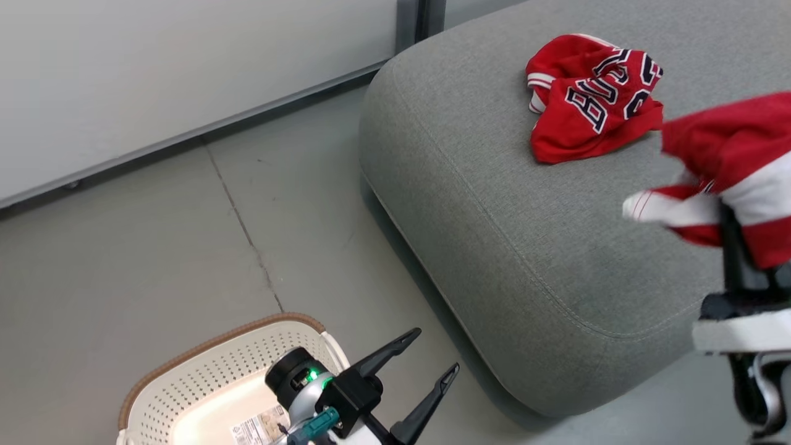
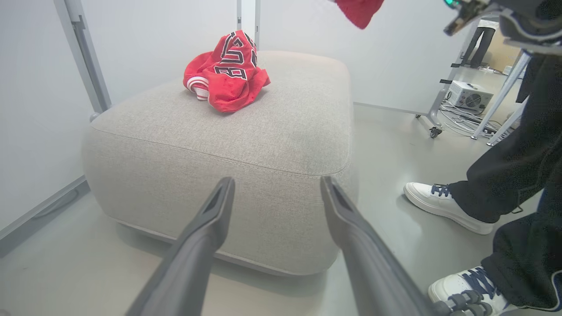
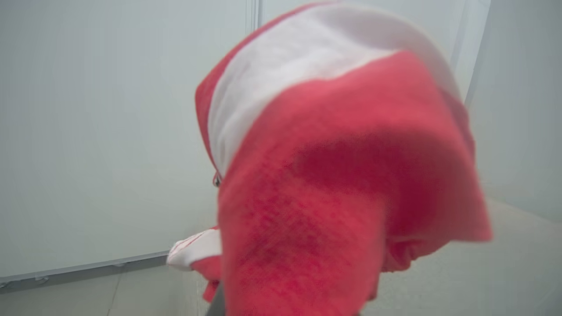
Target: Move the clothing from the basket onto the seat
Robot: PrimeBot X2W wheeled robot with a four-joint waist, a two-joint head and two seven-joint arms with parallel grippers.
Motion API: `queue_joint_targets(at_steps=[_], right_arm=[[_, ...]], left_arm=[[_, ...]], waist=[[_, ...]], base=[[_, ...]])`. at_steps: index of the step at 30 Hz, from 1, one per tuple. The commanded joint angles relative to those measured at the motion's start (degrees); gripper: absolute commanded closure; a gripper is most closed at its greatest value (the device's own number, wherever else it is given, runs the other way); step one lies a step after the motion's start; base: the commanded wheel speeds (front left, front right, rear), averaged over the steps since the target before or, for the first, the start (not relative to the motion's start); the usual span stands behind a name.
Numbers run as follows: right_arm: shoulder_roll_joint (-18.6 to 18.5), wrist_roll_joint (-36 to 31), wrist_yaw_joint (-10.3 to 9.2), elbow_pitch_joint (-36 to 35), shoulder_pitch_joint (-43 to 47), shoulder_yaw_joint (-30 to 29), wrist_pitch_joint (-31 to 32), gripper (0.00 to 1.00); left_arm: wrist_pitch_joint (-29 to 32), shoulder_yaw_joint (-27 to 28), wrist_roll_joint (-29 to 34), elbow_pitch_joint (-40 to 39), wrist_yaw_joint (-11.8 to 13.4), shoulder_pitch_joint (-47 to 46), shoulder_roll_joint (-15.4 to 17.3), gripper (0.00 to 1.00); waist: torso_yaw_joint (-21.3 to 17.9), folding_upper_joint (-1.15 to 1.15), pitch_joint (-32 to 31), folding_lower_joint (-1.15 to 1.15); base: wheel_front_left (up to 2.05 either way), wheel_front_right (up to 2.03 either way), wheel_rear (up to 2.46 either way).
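One red jersey with black letters (image 1: 592, 97) lies crumpled on the grey seat (image 1: 494, 204), also seen as the jersey (image 2: 225, 72) on the seat (image 2: 228, 131) in the left wrist view. My right gripper (image 1: 732, 232) is raised over the seat's right side, shut on a second red garment with white stripes (image 1: 729, 167), which drapes over its fingers and covers the right wrist view as red cloth (image 3: 333, 184). My left gripper (image 1: 435, 352) stands open and empty above the cream basket (image 1: 204, 377), whose bottom shows a paper label (image 1: 259, 426). Its open fingers (image 2: 210, 219) point at the seat.
A pale partition panel (image 1: 185, 74) runs along the back left on the grey floor (image 1: 154, 247). In the left wrist view a person's legs and white shoes (image 2: 443, 206) stand right of the seat, with stand legs, cables and a white box (image 2: 467, 94) behind.
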Motion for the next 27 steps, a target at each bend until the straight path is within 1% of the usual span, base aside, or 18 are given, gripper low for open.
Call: queue_joint_targets(at_steps=[1,4,5,9,13,14,18,22,24,27], right_arm=[[-1.1,1.0,0.01,-0.7,-3.8,-1.2,-0.3,1.00],[-2.6,2.0,0.01,-1.5,-10.1,-2.6,-0.3,1.00],[-3.8,2.2,0.01,-0.9,-14.5,-3.0,-0.3,1.00],[-6.4,1.8,0.01,2.0,-23.9,-4.7,-0.3,1.00],[-9.0,1.7,0.01,6.6,-32.7,-7.1,-0.3,1.00],[-9.0,1.7,0.01,6.6,-32.7,-7.1,-0.3,1.00],[-11.6,0.5,0.01,13.0,-40.0,-8.4,-0.3,1.00],[-14.0,0.6,0.01,21.4,-46.3,-7.6,-0.3,1.00],[-15.4,0.6,0.00,24.9,-49.6,-8.9,-0.3,1.00],[-16.3,0.2,0.01,30.2,-52.8,-11.3,-0.3,1.00]], left_arm=[[0.0,-0.3,0.4,-0.2,-0.1,-2.2,1.2,0.00],[0.0,-0.8,0.6,-0.3,-0.1,-4.7,2.9,0.00],[0.0,-1.3,0.8,-0.6,-0.1,-6.3,3.9,0.00],[0.0,-3.3,1.1,-1.1,-0.1,-9.7,6.5,0.00],[0.0,-4.1,0.8,-1.4,-0.1,-12.6,8.1,0.00],[0.0,-4.1,0.8,-1.4,-0.1,-12.6,8.1,0.00],[0.0,-4.3,0.7,-1.9,-0.1,-14.2,9.0,0.00],[0.0,-4.4,0.8,-2.3,-0.1,-15.0,9.6,0.00],[0.0,-4.5,1.2,-2.3,-0.1,-15.5,10.1,0.00],[0.0,-4.6,1.8,-2.4,-0.1,-16.2,10.2,0.00]], waist=[[1.7,0.00,3.4,0.00],[3.1,0.00,7.7,0.00],[4.0,0.00,10.4,0.00],[6.0,0.00,15.6,0.00],[7.8,0.00,19.3,0.00],[7.8,0.00,19.3,0.00],[9.3,0.00,21.7,0.00],[10.1,0.00,23.9,0.00],[10.5,0.00,25.0,0.00],[11.3,0.00,26.5,0.00]], base=[[0.00,0.00,0.00],[0.00,0.00,0.00],[0.00,0.00,0.00],[0.00,0.00,0.00],[0.00,0.00,0.00],[0.00,0.00,0.00],[0.00,0.00,0.00],[0.00,0.00,0.00],[0.00,0.00,0.00],[0.00,0.00,0.00]])
